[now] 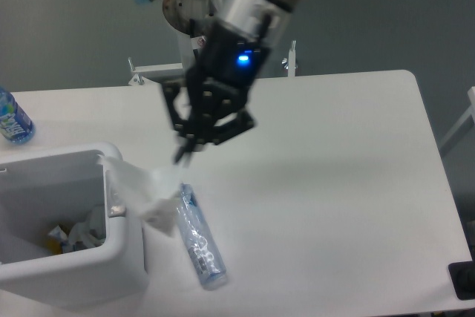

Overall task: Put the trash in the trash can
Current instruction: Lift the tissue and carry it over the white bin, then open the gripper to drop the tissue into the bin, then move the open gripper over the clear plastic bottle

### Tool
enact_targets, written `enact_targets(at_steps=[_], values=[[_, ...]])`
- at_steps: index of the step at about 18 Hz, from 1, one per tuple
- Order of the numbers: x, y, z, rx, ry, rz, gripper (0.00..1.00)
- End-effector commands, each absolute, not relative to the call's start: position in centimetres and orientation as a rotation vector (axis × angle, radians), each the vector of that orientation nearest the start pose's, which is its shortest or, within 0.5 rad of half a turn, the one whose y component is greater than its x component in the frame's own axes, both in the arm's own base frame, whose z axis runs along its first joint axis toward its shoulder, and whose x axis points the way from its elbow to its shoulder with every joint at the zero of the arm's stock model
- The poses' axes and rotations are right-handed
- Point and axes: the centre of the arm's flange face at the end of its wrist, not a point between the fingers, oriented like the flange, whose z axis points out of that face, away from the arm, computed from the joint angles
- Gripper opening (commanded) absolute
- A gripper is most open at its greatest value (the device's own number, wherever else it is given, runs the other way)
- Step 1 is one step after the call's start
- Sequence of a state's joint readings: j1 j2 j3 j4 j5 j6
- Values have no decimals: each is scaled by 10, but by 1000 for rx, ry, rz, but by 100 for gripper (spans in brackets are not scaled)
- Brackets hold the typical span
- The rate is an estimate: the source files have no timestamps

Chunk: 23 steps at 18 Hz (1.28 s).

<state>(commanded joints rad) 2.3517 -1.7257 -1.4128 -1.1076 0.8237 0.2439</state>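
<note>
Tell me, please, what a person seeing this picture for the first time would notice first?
Probably the gripper, which hangs above the table with a white napkin dangling from it, right over the near wall of the trash can at the left. Next, the crushed bottle lying on the table beside the can, and an intact bottle at the far left edge.

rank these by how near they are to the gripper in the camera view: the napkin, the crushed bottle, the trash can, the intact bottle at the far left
From the gripper:
1. Napkin: hanging from the fingertips, just below-left.
2. Crushed bottle: lying on the table below.
3. Trash can: to the lower left; its near rim is almost as close as the crushed bottle.
4. Intact bottle: far left table edge.
</note>
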Motion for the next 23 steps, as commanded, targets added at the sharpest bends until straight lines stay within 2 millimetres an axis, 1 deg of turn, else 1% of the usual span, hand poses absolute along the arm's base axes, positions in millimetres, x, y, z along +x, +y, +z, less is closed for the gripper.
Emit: enact_targets(at_steps=[1,3,4,5,6,7,8,9,10,13,16,18,20,22,23], values=[[-261,556,561,-2312,-396,-529,4],[-240,569,551,-2336,-340,-548,4],[-237,574,545,-2346,-326,-557,4],[-233,580,537,-2356,-317,-571,6],[-226,584,534,-2364,-305,-583,13],[-222,588,529,-2371,-296,-592,32],[-218,590,526,-2375,-278,-594,59],[-217,591,524,-2374,-251,-583,89],[-217,590,523,-2375,-253,-582,100],[-216,589,527,-2371,-253,-579,100],[-225,586,523,-2373,-289,-583,100],[-255,572,526,-2349,-408,-579,100],[-276,568,528,-2330,-489,-578,100],[-299,569,513,-2325,-567,-590,100],[-312,566,506,-2323,-621,-594,100]])
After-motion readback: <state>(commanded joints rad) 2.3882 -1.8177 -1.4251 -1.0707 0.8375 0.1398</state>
